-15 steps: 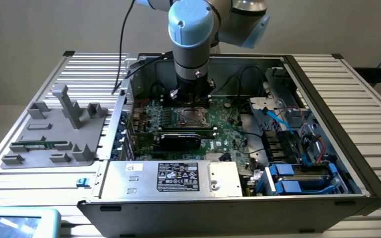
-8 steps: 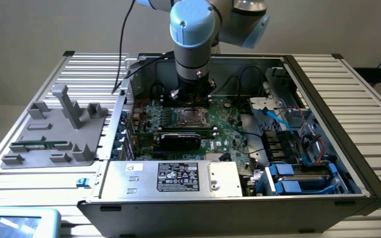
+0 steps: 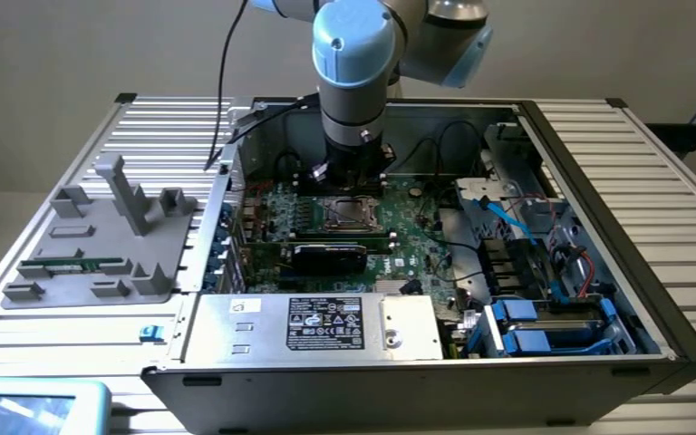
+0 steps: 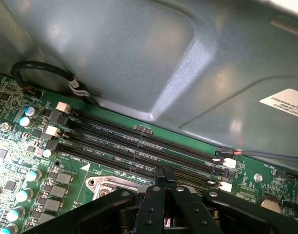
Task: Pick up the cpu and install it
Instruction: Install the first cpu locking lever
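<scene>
1. One cpu is named in the task. I cannot pick it out with certainty. No chip is visible between the fingers, and the only candidate is the pale patch described next.
2. The socket (image 3: 348,214), a square metal frame, lies just below the gripper's tips. In the exterior view its centre looks pale grey. I cannot tell whether that is the chip seated there or the bare socket. The wrist view catches one corner of the frame (image 4: 109,185) right beside the fingers.
3. The gripper (image 3: 345,188) points straight down into an open computer case (image 3: 590,172). In the wrist view the gripper (image 4: 164,171) has its two black fingers (image 4: 158,181) pressed together at the tips, fully closed, with nothing visibly gripped.
4. Just beyond the fingertips run long dark memory slots (image 4: 139,146) on the green motherboard (image 3: 427,237), and past them rises the case's grey metal wall (image 4: 139,58).
5. On the side of the socket away from the gripper sit a dark expansion card (image 3: 330,256) and then the silver power supply (image 3: 312,326).
6. Well away from the gripper, towards the exterior view's left, a grey holding fixture (image 3: 94,245) rests on the ribbed metal table (image 3: 674,181). A narrow green memory stick (image 3: 70,265) lies in the fixture.
</scene>
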